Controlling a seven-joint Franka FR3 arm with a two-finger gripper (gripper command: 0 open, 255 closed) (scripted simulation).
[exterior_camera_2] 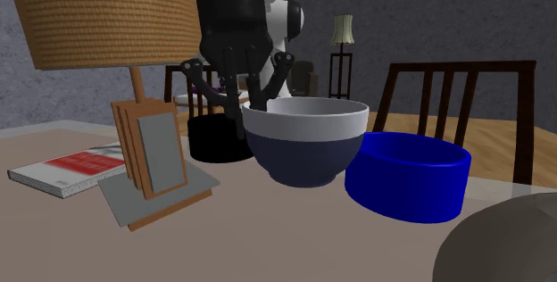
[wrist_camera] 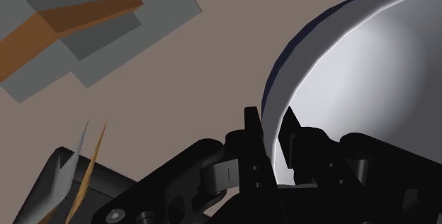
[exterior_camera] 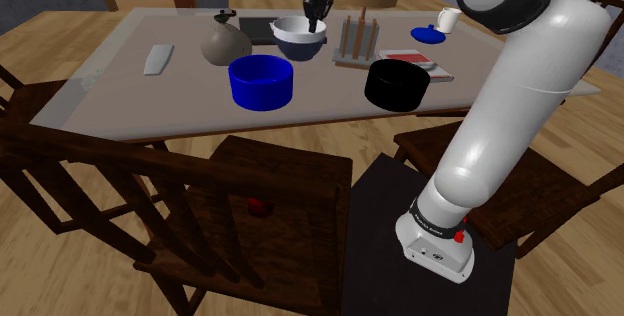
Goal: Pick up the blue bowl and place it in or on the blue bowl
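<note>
The gripper point(exterior_camera: 315, 27) is clenched on the rim of the dark blue bowl point(exterior_camera: 297, 44), the one with the white inside. In the wrist view one of its fingers point(wrist_camera: 253, 136) lies against the dark outer wall and the other is on the white inner side, so the thin wall is pinched between them. This bowl is above the table point(exterior_camera: 170, 99), between a wooden holder point(exterior_camera: 357, 42) and a grey jug point(exterior_camera: 225, 42). Its bottom seems to be off the surface, so I judge the lifting is already begun. The bright blue bowl point(exterior_camera: 261, 81), with straight walls, stands just beside it, farther from the holder; it is empty, so it can receive the other. The grasp is at the rim, I think, because the bowl is too wide for the jaws; held at one edge, it may tilt when raised
</note>
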